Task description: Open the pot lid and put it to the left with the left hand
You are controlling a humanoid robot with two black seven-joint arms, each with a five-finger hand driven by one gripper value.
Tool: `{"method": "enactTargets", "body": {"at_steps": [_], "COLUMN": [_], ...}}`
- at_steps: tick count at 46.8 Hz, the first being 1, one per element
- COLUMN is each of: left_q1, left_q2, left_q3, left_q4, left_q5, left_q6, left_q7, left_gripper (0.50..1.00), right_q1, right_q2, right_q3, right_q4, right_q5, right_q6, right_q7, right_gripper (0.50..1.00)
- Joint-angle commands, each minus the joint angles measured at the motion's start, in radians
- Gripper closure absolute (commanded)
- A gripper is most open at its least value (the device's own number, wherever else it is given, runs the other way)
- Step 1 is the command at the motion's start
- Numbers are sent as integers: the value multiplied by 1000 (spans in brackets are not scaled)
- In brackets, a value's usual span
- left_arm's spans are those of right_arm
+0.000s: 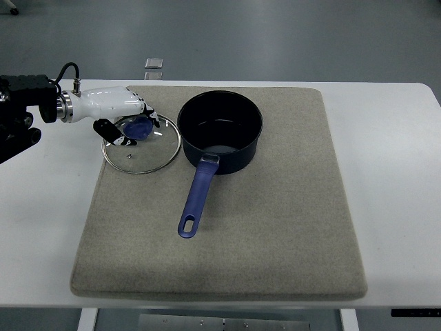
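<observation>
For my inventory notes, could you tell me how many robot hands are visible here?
1: the left hand over the glass lid on the mat's left side, beside the pot. The right hand is out of view.

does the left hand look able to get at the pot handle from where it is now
Probably yes. The left hand sits over the glass lid, left of the pot. The pot handle lies bare on the mat, nothing between them.
</observation>
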Motion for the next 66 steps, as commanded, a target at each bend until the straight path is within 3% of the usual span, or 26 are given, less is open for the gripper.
{"method": "enactTargets", "body": {"at_steps": [1, 21, 36, 52, 60, 66], "left_q1": [1, -48, -92, -71, -48, -45], "left_q2": [1, 87, 121, 84, 31, -74], "left_q3": [2, -44, -56, -236, -250, -253], "left_q4": [-1, -79, -79, -24, 67, 192], "left_q5": [3, -80, -208, -871, -1190, -1333], "left_q6": [9, 9, 1, -31, -34, -34], "left_q7": [0, 0, 0, 0, 0, 0], "left_gripper": [651, 645, 645, 647, 654, 658], "right_q1": [0, 0, 0, 0, 0, 0], "right_q2": [0, 0, 0, 0, 0, 0], "right_q3": [0, 0, 0, 0, 0, 0], "right_q4": [0, 0, 0, 0, 0, 0], "right_q5": [0, 0, 0, 0, 0, 0], "right_q6": [0, 0, 0, 0, 0, 0], "right_q7": [0, 0, 0, 0, 0, 0], "right_gripper": [583, 583, 583, 583, 583, 583]}}
